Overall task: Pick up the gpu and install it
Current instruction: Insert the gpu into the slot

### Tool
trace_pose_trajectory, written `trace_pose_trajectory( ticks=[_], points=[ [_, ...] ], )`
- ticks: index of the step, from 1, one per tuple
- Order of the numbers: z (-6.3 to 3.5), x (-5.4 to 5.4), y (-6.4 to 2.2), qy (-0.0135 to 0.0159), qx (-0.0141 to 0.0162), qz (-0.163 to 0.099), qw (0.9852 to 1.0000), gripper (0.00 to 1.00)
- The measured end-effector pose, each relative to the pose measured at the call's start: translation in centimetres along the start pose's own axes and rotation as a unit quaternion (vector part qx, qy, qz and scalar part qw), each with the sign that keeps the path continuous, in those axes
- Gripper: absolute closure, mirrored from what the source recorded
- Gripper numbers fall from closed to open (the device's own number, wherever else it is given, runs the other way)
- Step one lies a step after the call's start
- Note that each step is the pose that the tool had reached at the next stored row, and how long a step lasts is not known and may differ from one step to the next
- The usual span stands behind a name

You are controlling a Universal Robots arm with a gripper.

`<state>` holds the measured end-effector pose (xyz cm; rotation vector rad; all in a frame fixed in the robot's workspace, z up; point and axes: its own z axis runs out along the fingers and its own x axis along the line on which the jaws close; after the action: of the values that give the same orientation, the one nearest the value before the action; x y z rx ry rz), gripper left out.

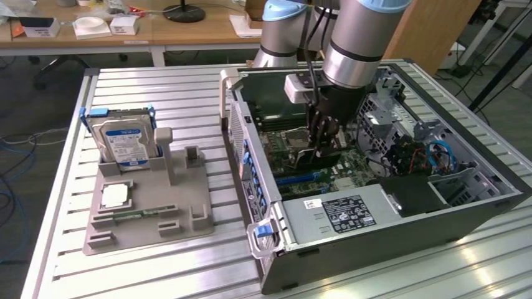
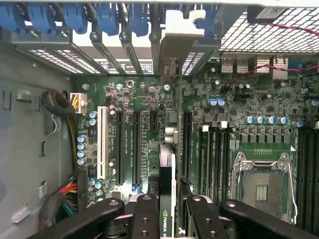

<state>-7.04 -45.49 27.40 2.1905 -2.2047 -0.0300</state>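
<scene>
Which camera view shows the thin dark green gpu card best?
The wrist view: the thin dark green gpu card stands edge-on between the gripper fingers, over the motherboard slots. In the exterior view the gripper mostly hides it.

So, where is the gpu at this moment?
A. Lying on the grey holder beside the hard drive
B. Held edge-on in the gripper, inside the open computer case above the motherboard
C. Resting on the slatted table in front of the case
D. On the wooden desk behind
B: the gripper is clamped on the thin gpu, which stands edge-on over the motherboard slots inside the open computer case.
</scene>
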Motion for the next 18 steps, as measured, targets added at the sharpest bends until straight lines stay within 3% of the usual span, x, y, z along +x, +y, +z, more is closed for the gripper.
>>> trace_pose_trajectory(
  ticks=[18],
  points=[
    [0.89, -0.05, 0.53, -0.0002, 0.0002, 0.000, 1.0000, 0.74]
  ],
)
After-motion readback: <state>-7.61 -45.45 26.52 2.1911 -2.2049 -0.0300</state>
